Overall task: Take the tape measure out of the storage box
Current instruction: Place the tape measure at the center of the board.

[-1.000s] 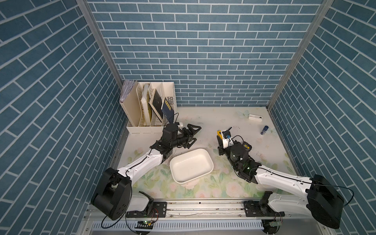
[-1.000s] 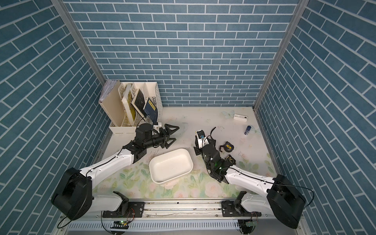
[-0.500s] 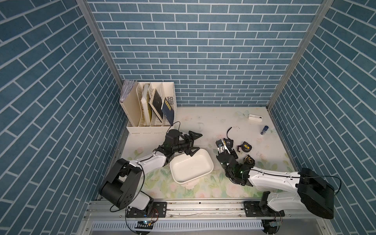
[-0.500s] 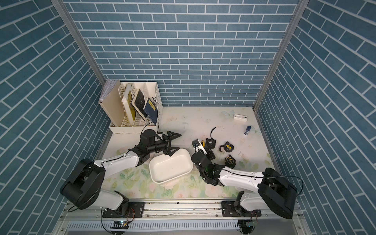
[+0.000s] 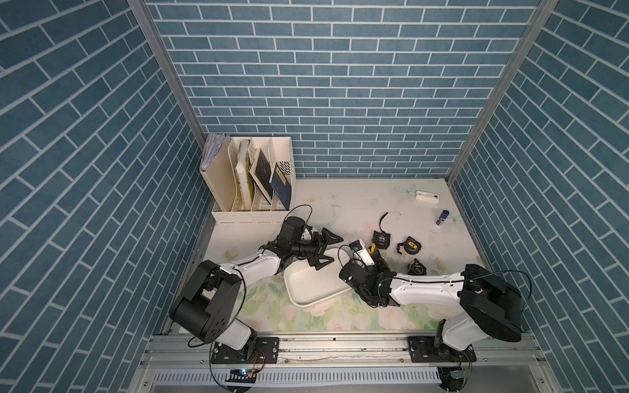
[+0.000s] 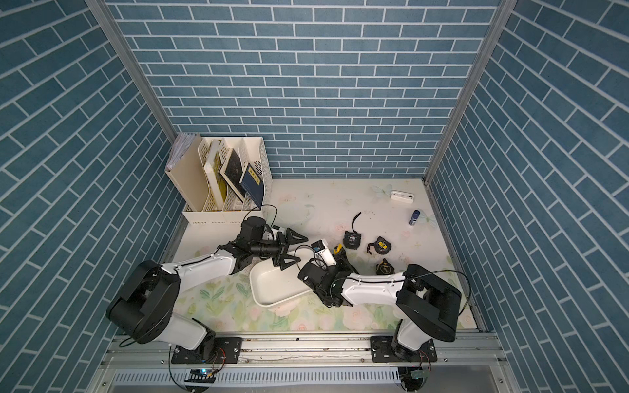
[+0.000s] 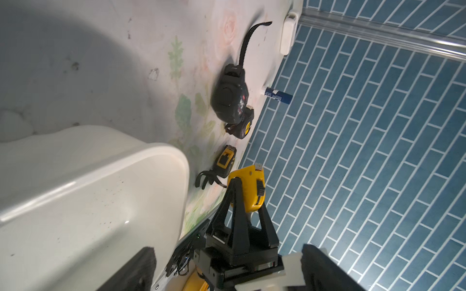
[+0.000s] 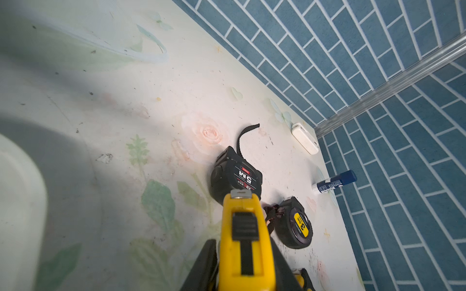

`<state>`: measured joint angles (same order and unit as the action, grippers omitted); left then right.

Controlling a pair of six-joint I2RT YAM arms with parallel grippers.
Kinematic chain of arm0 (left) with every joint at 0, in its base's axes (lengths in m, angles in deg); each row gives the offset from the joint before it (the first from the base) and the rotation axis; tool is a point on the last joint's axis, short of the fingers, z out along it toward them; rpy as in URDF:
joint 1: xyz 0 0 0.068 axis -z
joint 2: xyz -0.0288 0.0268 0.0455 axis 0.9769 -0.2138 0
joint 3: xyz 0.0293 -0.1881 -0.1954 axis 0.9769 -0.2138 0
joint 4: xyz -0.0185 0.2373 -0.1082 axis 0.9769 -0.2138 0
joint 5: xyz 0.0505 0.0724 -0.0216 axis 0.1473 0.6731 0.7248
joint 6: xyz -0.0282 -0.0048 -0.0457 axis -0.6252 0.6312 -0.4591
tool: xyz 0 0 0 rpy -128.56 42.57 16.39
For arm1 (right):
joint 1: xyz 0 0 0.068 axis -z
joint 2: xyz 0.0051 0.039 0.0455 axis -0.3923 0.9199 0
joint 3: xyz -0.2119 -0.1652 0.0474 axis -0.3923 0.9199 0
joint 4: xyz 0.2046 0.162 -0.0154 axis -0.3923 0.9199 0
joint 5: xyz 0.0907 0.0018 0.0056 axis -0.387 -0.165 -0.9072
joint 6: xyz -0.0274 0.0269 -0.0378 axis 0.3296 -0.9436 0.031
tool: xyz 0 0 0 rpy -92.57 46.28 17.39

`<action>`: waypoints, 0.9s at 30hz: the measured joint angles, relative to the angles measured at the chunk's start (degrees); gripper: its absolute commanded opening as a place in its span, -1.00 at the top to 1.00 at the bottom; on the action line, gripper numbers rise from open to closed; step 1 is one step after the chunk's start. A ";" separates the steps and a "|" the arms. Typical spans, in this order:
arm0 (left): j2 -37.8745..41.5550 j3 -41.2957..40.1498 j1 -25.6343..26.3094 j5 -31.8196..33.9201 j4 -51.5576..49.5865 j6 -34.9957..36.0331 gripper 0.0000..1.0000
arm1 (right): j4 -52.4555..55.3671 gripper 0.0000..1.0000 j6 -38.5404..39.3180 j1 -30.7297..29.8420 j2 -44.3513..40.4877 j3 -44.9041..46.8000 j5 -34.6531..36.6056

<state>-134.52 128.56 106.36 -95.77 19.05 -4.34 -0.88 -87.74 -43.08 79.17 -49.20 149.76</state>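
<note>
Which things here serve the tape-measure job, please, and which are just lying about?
Job: yellow plastic tape measure, held by right gripper; shallow white plastic storage box.
Lying about: cream plastic file rack; small blue tube; white oblong case.

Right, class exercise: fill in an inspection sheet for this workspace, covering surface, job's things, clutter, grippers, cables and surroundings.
Surface: floral tabletop, dirt-specked.
Job's things: storage box, nothing seen inside; yellow tape measure held outside it.
Clutter: three tape measures, white case, blue tube, file rack.
Grippers: left gripper open, empty, over box's far corner; right gripper shut on yellow tape measure.
Cables: black loop at left wrist, untangled.
Surroundings: blue brick walls, metal rail in front.
</note>
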 measured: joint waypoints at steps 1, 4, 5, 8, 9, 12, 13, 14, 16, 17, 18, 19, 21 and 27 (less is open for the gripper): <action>-0.20 0.02 -0.15 -0.48 -1.70 1.86 -0.90 | 1.77 1.00 -1.77 -0.04 0.39 -0.52 0.33; -1.01 0.11 -1.07 -1.66 -6.34 7.28 -0.90 | 6.64 1.00 -6.49 -0.11 1.60 -1.99 0.96; -1.31 0.11 -1.51 -1.99 -7.82 9.09 -0.90 | 8.44 1.00 -8.24 -0.15 2.10 -2.62 1.11; -2.27 0.11 -2.97 -2.93 -10.71 13.40 -0.90 | 14.47 1.00 -14.67 -0.15 3.98 -5.25 1.25; -2.58 0.11 -3.43 -3.17 -11.39 14.62 -0.90 | 16.48 1.00 -17.05 -0.15 4.74 -6.16 1.18; -3.10 0.11 -4.37 -3.76 -12.55 17.44 -0.90 | 21.68 1.00 -23.41 -0.13 7.10 -8.48 0.46; -3.15 0.11 -4.48 -3.98 -12.81 18.05 -0.90 | 23.15 1.00 -25.14 -0.11 7.80 -9.01 0.17; -3.17 0.11 -4.55 -4.22 -13.07 18.78 -0.90 | 25.03 1.00 -27.36 0.02 8.74 -9.66 -0.26; -3.21 0.11 -4.57 -4.52 -13.42 19.80 -0.91 | 27.98 1.00 -30.73 0.39 10.38 -10.51 -1.07; -3.21 0.11 -4.59 -4.66 -13.57 20.26 -0.90 | 29.35 1.00 -32.39 0.59 11.15 -10.75 -1.68; -3.21 0.13 -4.59 -4.74 -13.66 20.65 -0.91 | 30.49 1.00 -33.68 0.85 11.69 -10.82 -2.25; -3.21 0.17 -4.59 -4.83 -13.79 20.94 -0.91 | 31.45 1.00 -34.75 1.18 12.02 -10.82 -2.82; -3.21 0.66 -4.59 -4.98 -14.60 21.86 -0.91 | 33.14 1.00 -36.37 2.27 12.39 -10.78 -4.00; -3.19 2.82 -4.63 -5.05 -15.69 23.78 -0.91 | 32.76 1.00 -37.53 6.47 11.58 -9.14 -7.45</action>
<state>-137.71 131.38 101.73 -100.82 3.36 19.44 31.89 -125.26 -36.61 90.76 -58.34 142.30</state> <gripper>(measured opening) 0.957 0.307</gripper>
